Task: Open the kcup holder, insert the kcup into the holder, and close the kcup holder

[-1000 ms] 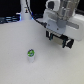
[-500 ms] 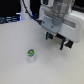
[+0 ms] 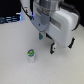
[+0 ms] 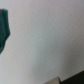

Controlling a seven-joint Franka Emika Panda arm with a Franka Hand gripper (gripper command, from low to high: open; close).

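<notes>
**Pod on the table, holder not clearly in sight**

From my console, the kcup stands upright on the white table, apart from the gripper hanging above it. I cannot tell whether its jaws are open. The kcup holder is not clearly in view, so I cannot tell whether it is open or closed; inserting, at least, remains.

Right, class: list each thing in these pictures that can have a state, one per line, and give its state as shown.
kcup: upright on the table, green top up, free of the gripper.
gripper: above the table, apart from the kcup, holding nothing visible; open or shut is too blurred to tell.
kcup holder: not clearly in view, so open or closed cannot be told.
</notes>
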